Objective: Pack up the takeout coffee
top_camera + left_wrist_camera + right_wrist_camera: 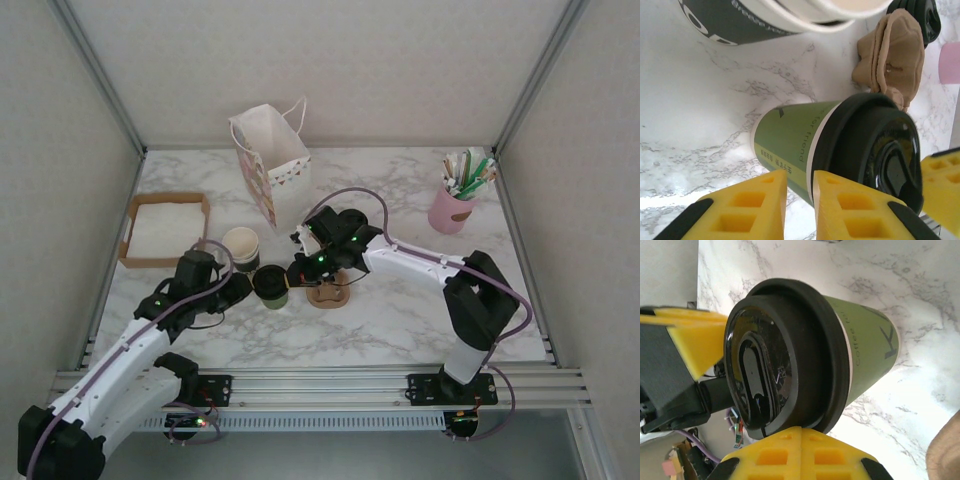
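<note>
The takeout coffee [271, 284], an olive-green paper cup with a black lid, stands on the marble table between my two grippers. In the left wrist view the coffee [790, 135] lies just beyond the tips of my left gripper [800, 175]. Its yellow fingers stand a narrow gap apart, with the cup's green side showing between them. In the right wrist view my right gripper [810, 429] is shut. Its joined tips rest against the rim of the coffee's [860, 340] black lid. From above, the left gripper [243, 288] is left of the cup and the right gripper [300, 270] is right of it.
A brown cardboard carrier [328, 295] lies right of the coffee, under the right gripper. A lidless cup stack [241, 245] stands just behind. A white paper bag [270, 160] is at the back, a napkin box [165, 230] at left, and a pink holder of straws [452, 205] at right.
</note>
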